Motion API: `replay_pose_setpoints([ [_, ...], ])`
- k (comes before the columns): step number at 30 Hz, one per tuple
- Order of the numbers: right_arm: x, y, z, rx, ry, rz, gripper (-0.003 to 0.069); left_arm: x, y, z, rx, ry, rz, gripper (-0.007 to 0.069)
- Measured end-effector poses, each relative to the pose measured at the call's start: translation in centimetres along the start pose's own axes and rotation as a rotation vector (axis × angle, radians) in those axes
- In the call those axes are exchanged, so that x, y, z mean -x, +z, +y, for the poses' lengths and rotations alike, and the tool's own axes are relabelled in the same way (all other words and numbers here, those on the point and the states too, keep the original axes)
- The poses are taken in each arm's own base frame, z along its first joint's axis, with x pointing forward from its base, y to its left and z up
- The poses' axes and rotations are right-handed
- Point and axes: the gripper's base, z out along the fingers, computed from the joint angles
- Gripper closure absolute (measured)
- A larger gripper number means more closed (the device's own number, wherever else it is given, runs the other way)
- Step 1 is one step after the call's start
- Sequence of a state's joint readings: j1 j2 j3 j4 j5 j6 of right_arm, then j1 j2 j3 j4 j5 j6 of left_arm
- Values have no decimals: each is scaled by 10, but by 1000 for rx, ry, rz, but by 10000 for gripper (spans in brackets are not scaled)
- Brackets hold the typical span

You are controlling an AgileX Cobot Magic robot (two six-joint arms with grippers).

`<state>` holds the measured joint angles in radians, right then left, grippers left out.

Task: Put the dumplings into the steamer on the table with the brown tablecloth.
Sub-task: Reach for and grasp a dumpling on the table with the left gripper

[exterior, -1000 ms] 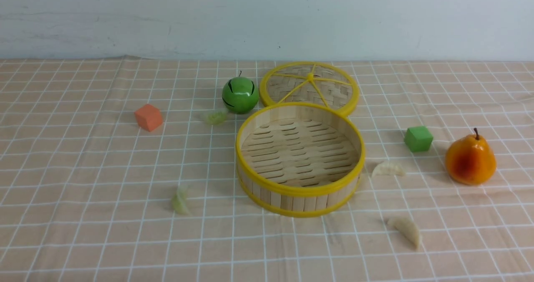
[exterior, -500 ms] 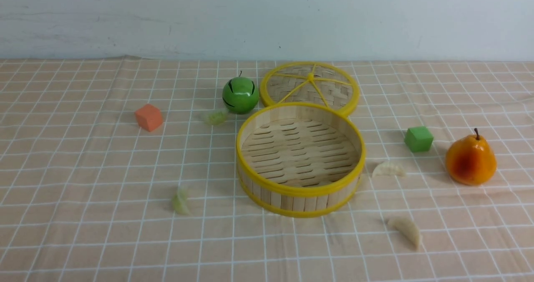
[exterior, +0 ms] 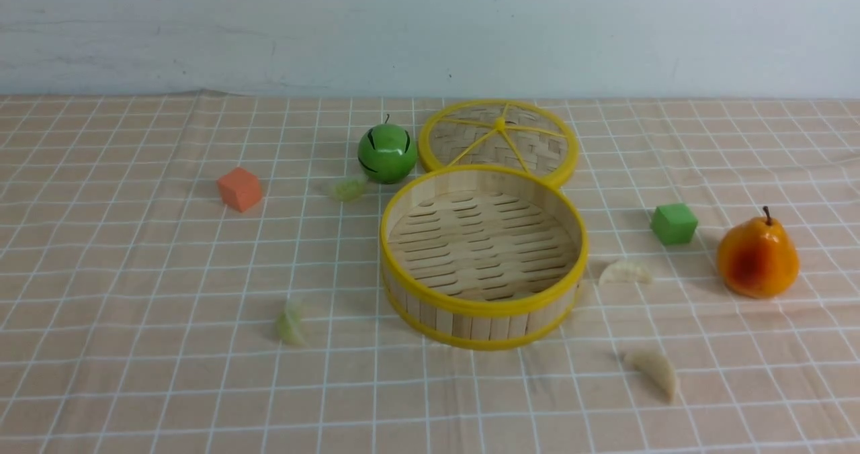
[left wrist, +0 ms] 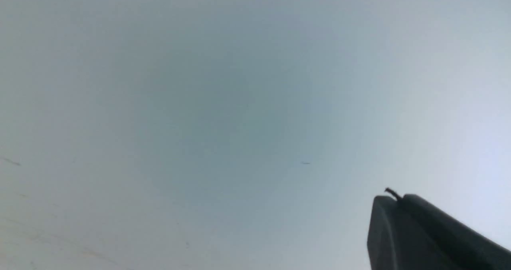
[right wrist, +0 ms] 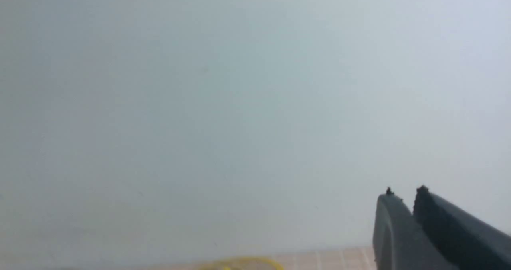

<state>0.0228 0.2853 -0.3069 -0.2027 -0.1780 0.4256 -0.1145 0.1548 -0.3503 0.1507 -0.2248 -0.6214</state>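
"Where is the big round basket, the bamboo steamer with yellow rims (exterior: 484, 305), sitting?"
"It is sitting near the middle of the table with the tan, white-lined cloth (exterior: 188, 387); the flat woven lid with yellow spokes (exterior: 463, 131) is lying just behind it, toward the far edge."
"And the little dumplings?"
"One pale green, moon-shaped dumpling (exterior: 291, 326) is lying toward the near left corner; the other pale green dumpling (exterior: 349, 189) is resting by the shiny green apple (exterior: 388, 153), nearer the far edge; one creamy white dumpling (exterior: 625, 273) is lying just beside the steamer, on its right edge side; the other white dumpling (exterior: 656, 372) is lying toward the near right corner."
"What are the grippers doing?"
"The left gripper (left wrist: 393, 195) is keeping its dark jaws together; the right gripper (right wrist: 406, 191) is holding its dark tips a little apart."
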Motion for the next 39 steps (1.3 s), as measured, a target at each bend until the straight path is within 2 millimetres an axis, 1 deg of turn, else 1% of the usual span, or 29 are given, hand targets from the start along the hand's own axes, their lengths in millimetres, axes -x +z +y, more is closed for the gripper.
replay_pose_setpoints([
  [1,0,9,-1,-23,-34,66,599,2,10,-1,18,27,35,638],
  [3,-5,24,-5,-62,-78,191,622,-1,25,2,52,63,106,638],
  [4,-12,32,-8,-89,-92,279,637,-7,33,5,72,76,149,638],
  [6,-29,44,-14,-137,-89,435,659,-27,51,17,137,77,280,638],
  [7,-42,49,-18,-174,-56,532,666,-43,62,25,185,62,370,638],
  [9,-59,56,-23,-228,15,650,669,-66,78,40,300,5,535,638],
  [10,-65,59,-24,-252,41,703,669,-76,86,46,367,-25,617,638],
  [11,-66,58,-24,-254,44,710,669,-79,87,48,382,-31,639,638],
  [12,-73,64,-23,-269,59,792,669,-91,101,54,477,-55,771,638],
  [14,-77,68,-17,-244,31,888,670,-104,117,55,533,-40,910,638],
  [15,-79,72,-13,-213,1,935,670,-110,127,53,536,-13,974,638],
  [16,-79,73,-12,-210,-3,936,670,-109,128,51,533,-13,976,638],
  [17,-82,78,-4,-155,-52,1003,670,-119,141,47,521,36,1066,638],
  [18,-85,81,2,-112,-88,1055,670,-126,151,42,501,68,1115,638],
  [20,-91,84,12,-46,-134,1132,670,-134,163,36,472,98,1170,638],
  [21,-97,88,20,16,-181,1200,670,-144,179,30,454,94,1205,638],
  [23,-106,91,29,77,-210,1279,670,-151,200,25,434,86,1210,638],
  [24,-111,93,33,109,-224,1327,670,-161,215,25,425,89,1226,638],
  [25,-112,94,35,118,-224,1337,670,-159,218,23,418,90,1217,638],
  [26,-116,96,39,145,-224,1371,670,-171,236,25,412,108,1239,638],
  [27,-117,97,41,155,-210,1393,670,-177,248,25,407,122,1253,638],
  [29,-119,99,44,174,-198,1411,670,-187,263,27,402,150,1282,638],
  [30,-118,100,46,196,-188,1416,670,-198,281,28,385,195,1318,637],
  [31,-118,100,46,199,-187,1417,670,-204,282,30,390,202,1340,636],
  [32,-118,101,48,219,-181,1414,670,-219,294,34,363,258,1386,621],
  [34,-117,101,50,231,-170,1414,670,-239,308,40,314,333,1432,572],
  [36,-117,101,51,234,-159,1415,670,-248,317,42,284,368,1440,536],
  [38,-117,101,52,237,-142,1414,670,-277,330,51,247,417,1462,399],
  [39,-117,101,52,237,-142,1414,670,-279,331,52,247,417,1461,388],
])
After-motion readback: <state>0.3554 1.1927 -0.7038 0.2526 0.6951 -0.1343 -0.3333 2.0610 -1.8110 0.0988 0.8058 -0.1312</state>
